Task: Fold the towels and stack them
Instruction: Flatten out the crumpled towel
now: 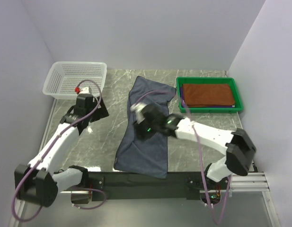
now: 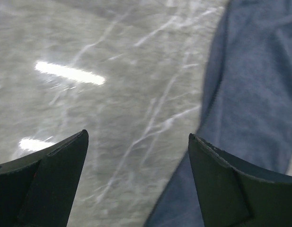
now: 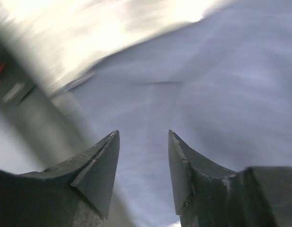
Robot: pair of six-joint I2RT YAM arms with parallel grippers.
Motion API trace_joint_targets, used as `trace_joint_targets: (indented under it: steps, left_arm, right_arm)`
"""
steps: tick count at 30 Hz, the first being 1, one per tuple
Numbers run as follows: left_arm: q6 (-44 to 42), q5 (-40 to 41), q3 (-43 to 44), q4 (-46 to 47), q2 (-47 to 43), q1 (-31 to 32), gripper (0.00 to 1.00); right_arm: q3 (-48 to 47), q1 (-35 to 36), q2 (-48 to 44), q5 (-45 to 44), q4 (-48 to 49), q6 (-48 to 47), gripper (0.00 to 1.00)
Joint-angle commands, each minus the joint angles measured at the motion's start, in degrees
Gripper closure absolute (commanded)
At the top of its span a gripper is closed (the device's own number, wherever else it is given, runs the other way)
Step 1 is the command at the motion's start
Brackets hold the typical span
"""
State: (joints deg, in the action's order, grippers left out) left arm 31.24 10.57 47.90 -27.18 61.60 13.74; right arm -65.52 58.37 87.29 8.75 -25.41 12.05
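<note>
Currently, one grey-blue towel [image 1: 146, 137] lies unfolded down the middle of the surface [image 1: 115, 90]. It runs lengthwise from the far side to the near edge, slightly slanted. Its far end is rumpled and narrower than the near end.

Left end effector [image 2: 138, 137]: fingers set wide apart, nothing between them. It hangs over bare marble just beside the towel's left long edge, toward the far half. In my left wrist view the cloth's edge runs up past one finger, and mostly stone shows in the gap.

Right end effector [image 3: 143, 135]: fingers apart with a clear gap, gripping nothing. It sits above the towel's middle, close to the left edge, with my right arm reaching across the cloth from the right. The right wrist view is smeared. Blue terry fills most of it, and a strip of pale surface shows at the upper left. I cannot tell whether the fingertips touch the cloth.

Far right: a green tray [image 1: 209, 110] holds a rust-brown towel [image 1: 207, 94], folded flat into a rectangle. Under it a purple towel [image 1: 182, 100] shows only as a thin edge along the tray's left side.

Far left corner: a white basket [image 1: 58, 78], well apart from the towel. My left wrist is just in front of it.
</note>
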Motion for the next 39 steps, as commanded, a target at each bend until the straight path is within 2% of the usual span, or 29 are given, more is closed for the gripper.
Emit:
trace_joint_targets:
  steps: [1, 2, 4, 6, 8, 9, 14, 21, 25, 29, 31, 39]
  left_arm:
    - [2.06, -8.27, 6.32, 3.97, 7.09, 1.11, 0.10]
    - [2.24, -8.63, 7.63, 4.24, 9.13, 1.64, 0.12]
    - [2.50, -9.42, 12.29, 4.94, 15.61, 3.22, 0.14]
    - [2.94, -10.12, 17.11, 5.73, 20.02, 4.27, 0.33]
    - [3.47, -12.40, 20.72, 5.56, 26.70, 4.54, 0.52]
    - [3.65, -13.28, 24.75, 5.30, 28.99, 5.07, 0.55]
    - [3.12, -12.41, 36.45, 4.68, 41.30, 8.58, 0.58]
    - [3.47, -11.81, 45.52, 4.42, 54.75, 11.31, 0.58]
    - [4.00, -10.74, 44.92, 4.59, 58.36, 11.84, 0.59]
    - [5.05, -10.74, 40.01, 4.85, 58.19, 11.84, 0.61]
    - [5.49, -8.64, 37.46, 4.94, 56.79, 11.84, 0.62]
    - [8.57, -8.63, 20.49, 5.21, 47.14, 11.93, 0.64]
  right_arm:
    - [4.34, -9.82, -4.66, -10.50, 3.17, 4.63, 0.49]
    - [4.52, -14.03, -4.67, -10.95, 3.78, 4.91, 0.52]
    - [4.35, -17.66, -3.19, -10.43, 5.71, 5.26, 0.55]
    - [2.59, -21.09, -0.81, -9.55, 7.29, 5.35, 0.61]
    - [0.05, -22.59, 3.84, -7.80, 7.48, 5.44, 0.72]
    - [-0.83, -23.29, 5.25, -7.53, 7.83, 5.52, 0.74]
    - [-3.91, -24.62, 12.90, -7.35, 8.80, 6.58, 0.74]
    - [-5.85, -25.85, 19.23, -5.94, 9.32, 7.11, 0.74]
    - [-5.50, -25.85, 20.47, -4.80, 9.59, 7.37, 0.73]
    - [-3.83, -25.85, 20.64, -4.18, 9.85, 7.37, 0.73]
    - [-3.22, -25.76, 20.47, -3.83, 9.33, 7.02, 0.73]
    - [3.55, -24.63, 17.14, -0.23, 4.94, 5.44, 0.73]
